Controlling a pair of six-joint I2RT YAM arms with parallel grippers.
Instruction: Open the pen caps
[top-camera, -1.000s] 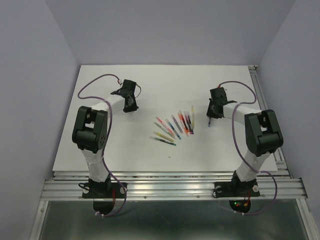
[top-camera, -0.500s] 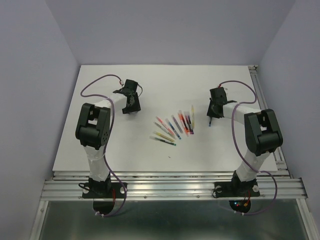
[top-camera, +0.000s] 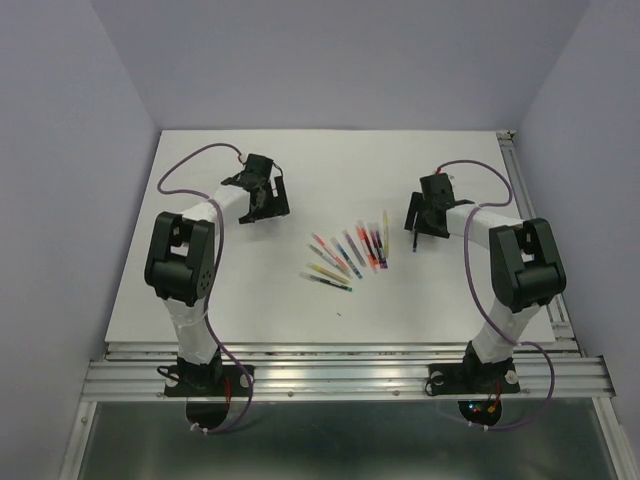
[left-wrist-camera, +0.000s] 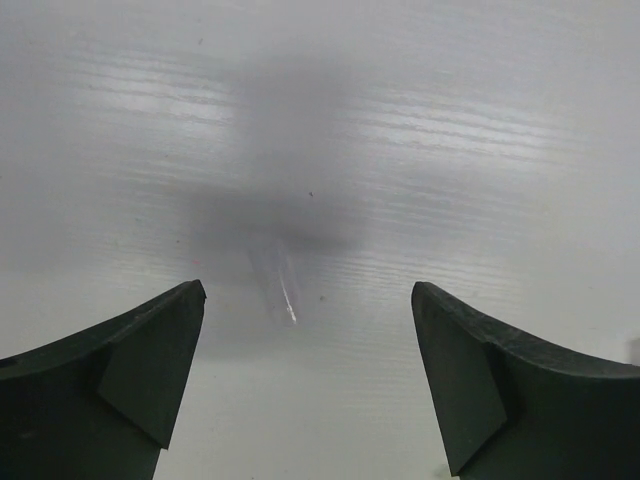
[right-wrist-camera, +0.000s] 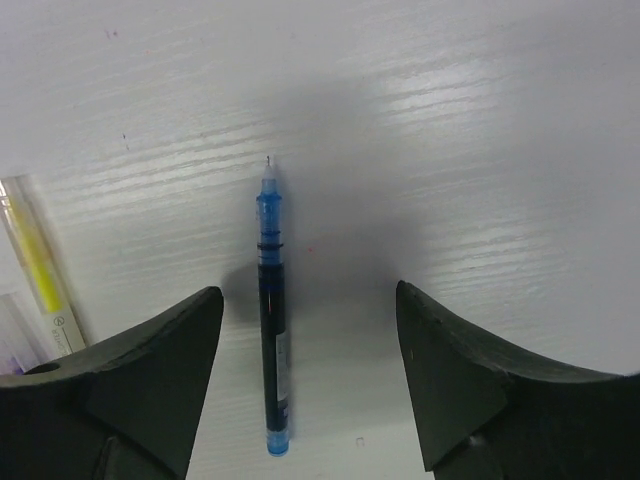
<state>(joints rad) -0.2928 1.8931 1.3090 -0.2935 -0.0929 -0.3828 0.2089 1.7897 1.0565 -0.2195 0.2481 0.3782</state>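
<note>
On the white table (top-camera: 250, 290), a cap (left-wrist-camera: 275, 285) lies flat between the 2 fingers (left-wrist-camera: 130, 370) of the left gripper (left-wrist-camera: 308, 292), touching neither; the jaws stand wide and hold nothing. The right gripper (right-wrist-camera: 308, 292) is likewise spread and empty, a blue pen (right-wrist-camera: 270, 330) lying between its fingers, bare tip pointing away. The cap is blurred, a faint, clear, short tube with 1 bright glint. From above it cannot be made out. A yellow pen (right-wrist-camera: 35, 260) is cut off at the frame's edge.

Pen cap (left-wrist-camera: 276, 284) left of pens (top-camera: 350, 255), on table (top-camera: 250, 290).
</note>
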